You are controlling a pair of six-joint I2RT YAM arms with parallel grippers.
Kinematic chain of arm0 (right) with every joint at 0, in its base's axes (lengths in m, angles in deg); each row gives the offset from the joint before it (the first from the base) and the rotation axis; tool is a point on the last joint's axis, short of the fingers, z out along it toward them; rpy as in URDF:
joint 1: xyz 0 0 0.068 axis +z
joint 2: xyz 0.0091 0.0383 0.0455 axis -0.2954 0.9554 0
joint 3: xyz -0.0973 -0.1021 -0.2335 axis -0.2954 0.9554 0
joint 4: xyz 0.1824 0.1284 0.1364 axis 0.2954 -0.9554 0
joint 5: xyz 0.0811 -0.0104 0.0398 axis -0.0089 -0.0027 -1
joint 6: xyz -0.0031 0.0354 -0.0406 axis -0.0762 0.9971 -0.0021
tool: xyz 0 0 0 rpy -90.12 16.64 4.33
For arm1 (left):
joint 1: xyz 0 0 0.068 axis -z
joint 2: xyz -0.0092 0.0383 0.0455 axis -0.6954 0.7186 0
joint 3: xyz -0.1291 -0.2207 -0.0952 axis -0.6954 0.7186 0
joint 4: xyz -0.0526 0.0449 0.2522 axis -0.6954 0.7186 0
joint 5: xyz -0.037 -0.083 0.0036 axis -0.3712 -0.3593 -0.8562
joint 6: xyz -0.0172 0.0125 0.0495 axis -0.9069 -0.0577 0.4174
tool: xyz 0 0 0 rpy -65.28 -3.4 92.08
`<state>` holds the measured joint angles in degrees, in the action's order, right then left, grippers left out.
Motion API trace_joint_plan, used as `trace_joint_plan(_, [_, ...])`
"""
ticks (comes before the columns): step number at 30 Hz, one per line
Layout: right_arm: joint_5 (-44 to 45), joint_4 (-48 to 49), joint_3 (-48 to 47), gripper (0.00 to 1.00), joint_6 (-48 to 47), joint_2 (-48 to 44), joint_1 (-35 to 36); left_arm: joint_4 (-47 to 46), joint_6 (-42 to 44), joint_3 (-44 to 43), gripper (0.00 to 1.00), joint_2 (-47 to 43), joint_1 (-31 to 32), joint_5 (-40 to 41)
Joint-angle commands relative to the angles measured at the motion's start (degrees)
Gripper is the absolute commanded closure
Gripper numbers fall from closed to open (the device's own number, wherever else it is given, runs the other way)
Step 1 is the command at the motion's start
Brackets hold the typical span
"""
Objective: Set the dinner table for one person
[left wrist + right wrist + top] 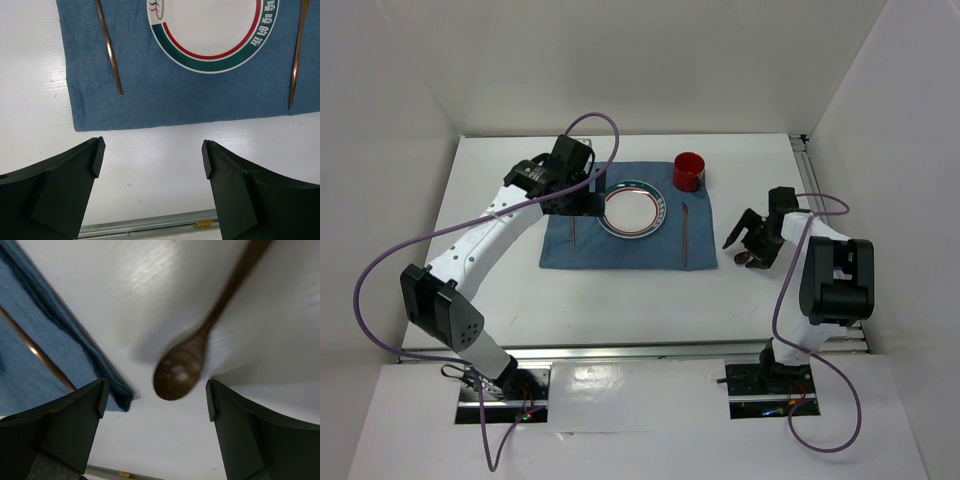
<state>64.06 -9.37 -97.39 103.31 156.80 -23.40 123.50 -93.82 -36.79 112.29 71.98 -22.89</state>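
Top view first: the left gripper [585, 190] hangs over the far-left part of the blue mat [620, 250], just beside the plate [635, 210]. From here I can't tell how wide it's spread. That arm reaches forward in a long diagonal from its base, with a purple cable [380, 270] looping off it. The right arm is folded up tight, and the right gripper [748, 248] points down over a bare bit of the dinner table [620, 300], just off the mat's right edge, above a brown spoon [744, 261]. The table is a big plain white top with the mat in the middle. A red cup [689, 171] sits at the mat's far-right corner, and there's a thin copper utensil [573, 232] on either side of the plate.

Left wrist view: the left gripper [152, 160] is wide open with nothing between its fingers [60, 190], and it isn't touching anything. Below it is white table [150, 150], then the mat's edge, the green-and-red rim of the plate [210, 60] and both utensils. A metal rail [150, 225] runs along the bottom.

Right wrist view: the right gripper [157, 400] is also spread wide and empty. The spoon [180, 367], blurry, sits in the gap between the two fingers [55, 425], bowl end nearest and touching neither. The mat corner [75, 355] is off to the left.
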Motion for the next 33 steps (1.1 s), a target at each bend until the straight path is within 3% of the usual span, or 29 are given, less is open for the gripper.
trace_joint_plan(1, [-4.1, 3.9, -2.3, 0.09, 1.9, 3.2, 2.0, -0.7, 0.4, -1.0, 0.02, -1.9, -0.1, 0.2])
trace_joint_plan(9, [-9.6, 14.7, -11.9, 0.09, 6.3, 10.9, 2.5, 0.0, 0.4, -1.0, 0.02, -2.6, -0.1, 0.2])
trace_joint_plan(12, [-8.2, 11.4, -17.2, 0.09, 6.3, 12.8, 2.5, 0.6, 0.4, -1.0, 0.02, -3.1, -0.1, 0.8])
trace_joint_plan(22, [2.7, 7.6, -15.6, 0.10, -8.2, 3.5, 2.5, 0.0, -0.6, 0.3, 0.02, -3.1, -0.1, -0.5])
trace_joint_plan(28, [11.8, 7.4, -17.5, 0.11, -16.8, 5.3, 2.5, 0.0, -0.6, -1.0, 0.02, -3.1, -0.1, -0.5])
trace_joint_plan(33, [9.3, 5.7, -23.3, 0.04, -20.6, 10.9, 1.9, 0.0, -0.6, -1.0, 0.02, -3.1, -0.1, -0.5])
